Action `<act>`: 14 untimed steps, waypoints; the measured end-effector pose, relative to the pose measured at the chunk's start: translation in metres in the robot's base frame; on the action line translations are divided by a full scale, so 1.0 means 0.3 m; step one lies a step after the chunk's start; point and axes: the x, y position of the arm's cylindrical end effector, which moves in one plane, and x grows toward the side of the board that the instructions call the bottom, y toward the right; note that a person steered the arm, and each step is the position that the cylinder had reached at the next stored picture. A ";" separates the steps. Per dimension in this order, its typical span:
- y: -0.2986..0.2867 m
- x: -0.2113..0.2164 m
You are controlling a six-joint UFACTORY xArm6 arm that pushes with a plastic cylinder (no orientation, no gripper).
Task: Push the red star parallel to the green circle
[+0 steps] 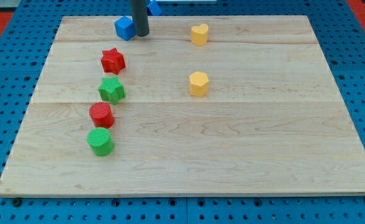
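Note:
The red star (113, 60) lies on the wooden board's left part, toward the view's top. The green circle (99, 141) sits lower on the left, nearest the view's bottom of the left-hand column. Between them lie a green star (111, 90) and a red circle (101, 115). My tip (141, 34) stands near the board's top edge, just right of a blue cube (125, 27), and up and to the right of the red star, apart from it.
A yellow heart-like block (199, 33) lies near the top middle. A yellow hexagon (198, 83) lies below it. Another blue block (154, 7) shows partly behind the rod at the top edge. The board (263, 155) rests on a blue pegboard.

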 end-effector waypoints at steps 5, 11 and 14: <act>-0.259 0.085; 0.272 0.736; 0.294 0.813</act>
